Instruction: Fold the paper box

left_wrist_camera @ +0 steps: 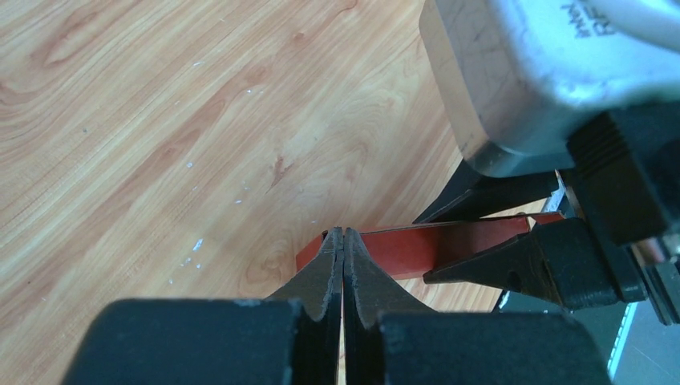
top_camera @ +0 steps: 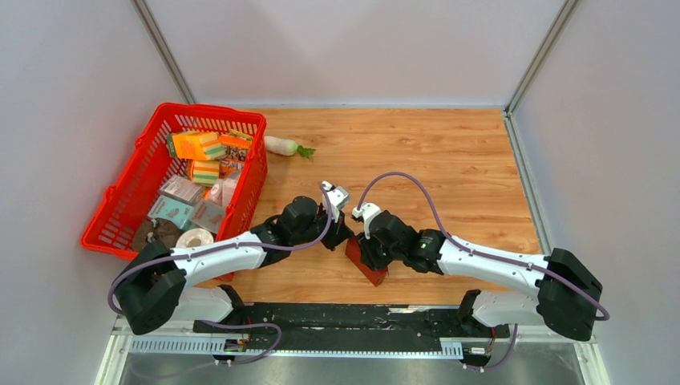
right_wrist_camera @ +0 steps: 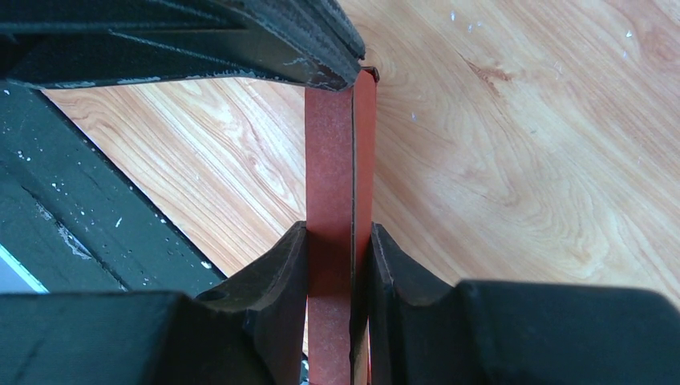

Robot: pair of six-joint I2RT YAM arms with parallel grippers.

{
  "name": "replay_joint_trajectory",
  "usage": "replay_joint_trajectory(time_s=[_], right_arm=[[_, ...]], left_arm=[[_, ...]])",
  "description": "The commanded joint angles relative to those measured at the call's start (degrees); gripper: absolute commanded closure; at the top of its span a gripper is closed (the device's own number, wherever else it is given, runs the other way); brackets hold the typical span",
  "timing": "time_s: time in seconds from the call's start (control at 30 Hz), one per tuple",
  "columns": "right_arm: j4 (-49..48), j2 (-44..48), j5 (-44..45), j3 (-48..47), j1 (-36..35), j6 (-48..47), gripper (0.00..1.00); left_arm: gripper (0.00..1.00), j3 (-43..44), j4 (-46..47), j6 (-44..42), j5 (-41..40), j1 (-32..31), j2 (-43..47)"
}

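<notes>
Paper box (right_wrist_camera: 329, 160) clamped in right tool (right_wrist_camera: 338, 234); left tool (left_wrist_camera: 343, 237) touches it.

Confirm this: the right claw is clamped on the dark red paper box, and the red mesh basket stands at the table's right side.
One thing is wrong: the red mesh basket stands at the left side of the table, as the top external view shows. The right claw is indeed clamped on the dark red paper box.
</notes>
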State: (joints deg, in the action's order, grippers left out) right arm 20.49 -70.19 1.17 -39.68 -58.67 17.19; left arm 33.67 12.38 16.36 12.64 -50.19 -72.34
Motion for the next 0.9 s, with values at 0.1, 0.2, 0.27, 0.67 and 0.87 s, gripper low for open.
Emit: replay_joint_trajectory(time_s=[0.1, 0.2, 0.27, 0.67, 0.87], right_arm=[[-4.8, 1.1, 1.9, 1.7, 0.1, -2.5, 0.69], [-4.7, 0.8, 3.0, 1.5, 0.1, -2.5, 0.64], [-4.8, 1.0, 3.1, 1.4, 0.1, -2.1, 0.61], [-0.1, 4.9, 1.8, -0.7, 0.1, 4.2, 0.30], [10.9, 8.2, 6.7, -6.4, 0.1, 12.8, 0.18]], left_arm=[[1.00, -4.7, -3.2, -2.0, -1.9, -0.7, 0.5], [1.00, -5.3, -2.6, -1.9, -2.0, -0.8, 0.6], [1.00, -5.5, -2.4, -1.8, -2.4, -0.8, 0.8], [1.00, -5.3, -3.1, 0.4, -2.1, -0.9, 2.2], [1.00, -4.9, -4.6, 1.3, -2.2, -0.9, 4.2]])
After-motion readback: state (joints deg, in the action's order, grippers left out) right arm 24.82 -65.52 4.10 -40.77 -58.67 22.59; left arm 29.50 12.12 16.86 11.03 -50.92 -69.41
